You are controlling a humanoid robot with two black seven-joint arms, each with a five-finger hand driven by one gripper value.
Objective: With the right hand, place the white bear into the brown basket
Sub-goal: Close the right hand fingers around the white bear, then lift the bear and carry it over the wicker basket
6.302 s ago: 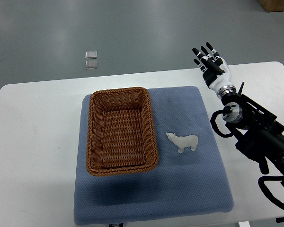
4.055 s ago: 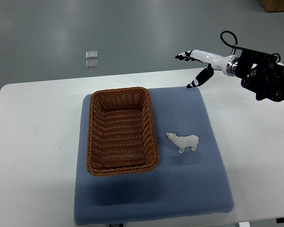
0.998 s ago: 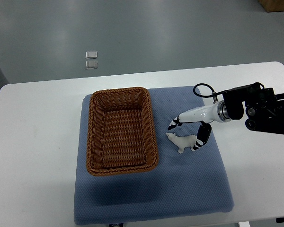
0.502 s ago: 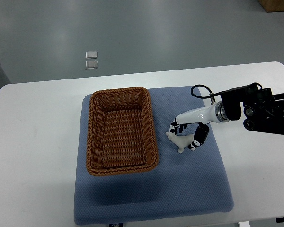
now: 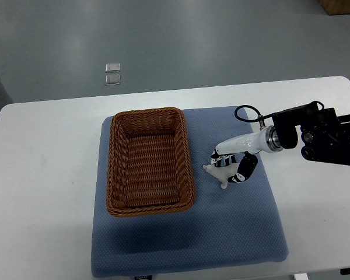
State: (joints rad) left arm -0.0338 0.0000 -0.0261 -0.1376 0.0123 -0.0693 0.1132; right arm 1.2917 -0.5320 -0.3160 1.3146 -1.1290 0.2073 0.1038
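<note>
Top view: your right hand (image 5: 232, 168) has closed in over the last second. Fingers that stood apart either side of the white bear (image 5: 219, 173) are now curled onto its back and rump, thumb on the near side. Looks like a grip, but the bear still lies on the blue mat (image 5: 233, 233), not lifted, so you can't call it secure yet. The bear has nudged slightly toward the brown basket (image 5: 149, 160), which suggests the closing fingers pushed it. Judgement: grasp step is finishing, lift comes next, placing not started.

Left hand isn't in view.

Edges and room: the bear's head sits just beside the basket's right rim, not touching. The basket is empty, wide opening, plenty of room to drop in. You'll need to clear the rim by going up first, then left; dragging sideways would likely catch the wicker wall. The mat runs well past the bear on the near and right sides. The worktop (image 5: 41, 175) is bare around the mat. Arm cable loop (image 5: 245, 111) hangs above the mat's far edge, clear of the basket.
</note>
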